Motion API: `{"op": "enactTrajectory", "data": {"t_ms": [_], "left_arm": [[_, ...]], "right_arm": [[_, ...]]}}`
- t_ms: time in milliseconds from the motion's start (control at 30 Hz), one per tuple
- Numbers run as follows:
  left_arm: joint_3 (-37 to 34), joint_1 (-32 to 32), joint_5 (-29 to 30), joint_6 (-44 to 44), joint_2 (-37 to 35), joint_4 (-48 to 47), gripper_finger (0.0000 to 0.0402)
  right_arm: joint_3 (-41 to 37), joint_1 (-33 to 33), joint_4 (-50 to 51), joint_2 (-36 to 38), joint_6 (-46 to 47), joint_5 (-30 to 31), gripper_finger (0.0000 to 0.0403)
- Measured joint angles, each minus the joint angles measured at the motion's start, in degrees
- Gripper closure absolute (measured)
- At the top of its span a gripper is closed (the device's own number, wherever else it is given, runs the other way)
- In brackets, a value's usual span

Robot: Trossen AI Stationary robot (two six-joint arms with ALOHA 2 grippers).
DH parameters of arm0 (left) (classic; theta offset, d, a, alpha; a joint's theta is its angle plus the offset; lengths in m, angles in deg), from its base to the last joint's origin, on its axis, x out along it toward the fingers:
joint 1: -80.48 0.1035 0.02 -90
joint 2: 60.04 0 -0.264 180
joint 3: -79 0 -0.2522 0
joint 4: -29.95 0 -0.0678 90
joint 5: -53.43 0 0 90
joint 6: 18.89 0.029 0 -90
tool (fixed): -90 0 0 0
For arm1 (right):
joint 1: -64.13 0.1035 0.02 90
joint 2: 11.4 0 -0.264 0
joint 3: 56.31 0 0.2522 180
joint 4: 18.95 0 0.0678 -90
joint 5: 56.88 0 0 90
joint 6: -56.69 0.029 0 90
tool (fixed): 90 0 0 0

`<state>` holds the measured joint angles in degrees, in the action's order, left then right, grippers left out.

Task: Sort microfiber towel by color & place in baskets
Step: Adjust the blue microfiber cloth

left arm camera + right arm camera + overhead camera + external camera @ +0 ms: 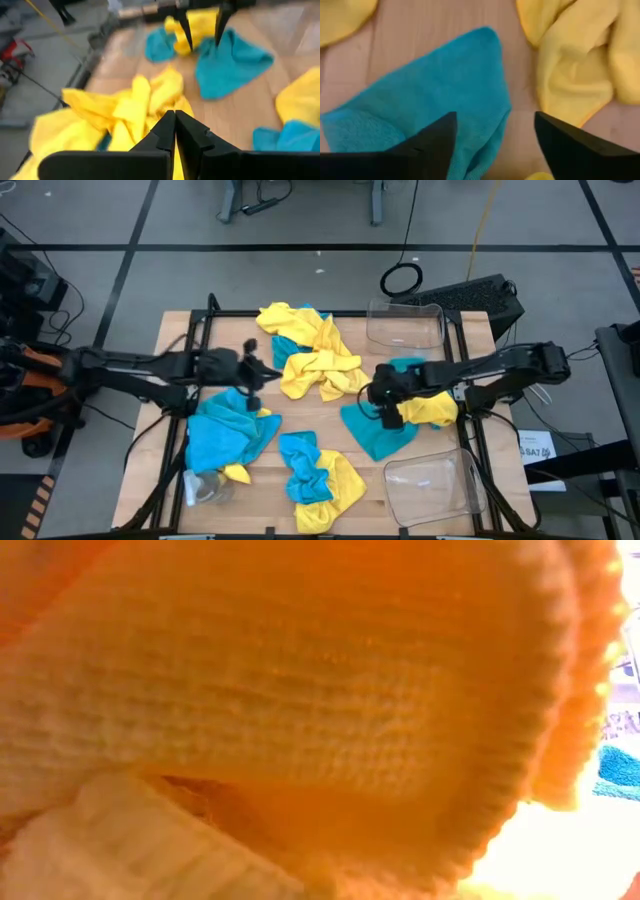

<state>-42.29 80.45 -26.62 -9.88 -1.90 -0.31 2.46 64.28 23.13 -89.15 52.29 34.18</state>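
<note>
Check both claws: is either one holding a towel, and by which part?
Nothing is held. The right claw is open over a turquoise towel, nothing between its fingers. The left claw is shut and empty above the yellow towels.

Towels: plain bright yellow (318,370) and plain turquoise (228,430), unpatterned. Baskets (405,326) clear. Desk (180,330) pale wood. Arms and both pincers black.

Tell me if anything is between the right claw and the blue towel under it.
Nothing visible. The right claw hangs open directly over the blue towel, bare cloth and table between its fingers; a yellow towel lies beside, not in the way.
</note>
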Motion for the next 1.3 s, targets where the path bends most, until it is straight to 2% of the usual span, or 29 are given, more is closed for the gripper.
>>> {"op": "enactTrajectory", "data": {"t_ms": [67,167,400,533,633,733,867,1000,1167,1200,1300], "left_arm": [[0.0,0.0,-0.13,0.01,3.64,0.32,0.037],[0.0,-0.15,-0.43,0.19,8.6,1.83,0.0335],[0.0,-1.24,-2.05,0.37,14.56,6.27,0.0201],[0.0,-2.52,-3.97,-1.06,15.34,8.48,0.0137],[0.0,-3.47,-4.05,-2.38,15.39,9.11,0.0107],[0.0,-4.06,-4.04,-2.63,15.39,9.38,0.0095],[0.0,-4.7,-4.03,-2.7,15.39,9.69,0.0093],[0.0,-5.14,-3.98,-2.72,15.39,9.82,0.0093],[0.0,-5.33,-3.89,-2.72,15.39,10.19,0.0093],[0.0,-5.33,-3.87,-2.72,15.39,10.19,0.0093],[0.0,-5.33,-3.79,-2.74,15.39,10.18,0.0093]], "right_arm": [[-0.01,0.02,0.24,-1.75,-0.86,-0.04,0.0113],[-0.01,0.01,0.22,-4.08,-1.05,-0.28,0.0102],[0.0,1.4,0.43,-7.65,-1.59,-5.87,0.012],[0.0,2.7,0.66,-8.81,-2.49,-5.24,0.0132],[0.0,3.38,0.49,-9.85,-3.06,-0.37,0.0143],[0.0,3.4,0.25,-11.09,-4.44,3.6,0.0157],[0.06,3.32,-1.07,-14.09,-5.83,3.07,0.0192],[0.39,3.34,-2.45,-16.98,-7.24,0.55,0.0256],[2.05,3.45,-3.7,-16.75,-7.78,0.07,0.0375],[2.63,3.45,-3.04,-16.32,-8.25,0.07,0.0387],[5.8,3.65,-2.05,-14.22,-8.5,0.32,0.039]]}}
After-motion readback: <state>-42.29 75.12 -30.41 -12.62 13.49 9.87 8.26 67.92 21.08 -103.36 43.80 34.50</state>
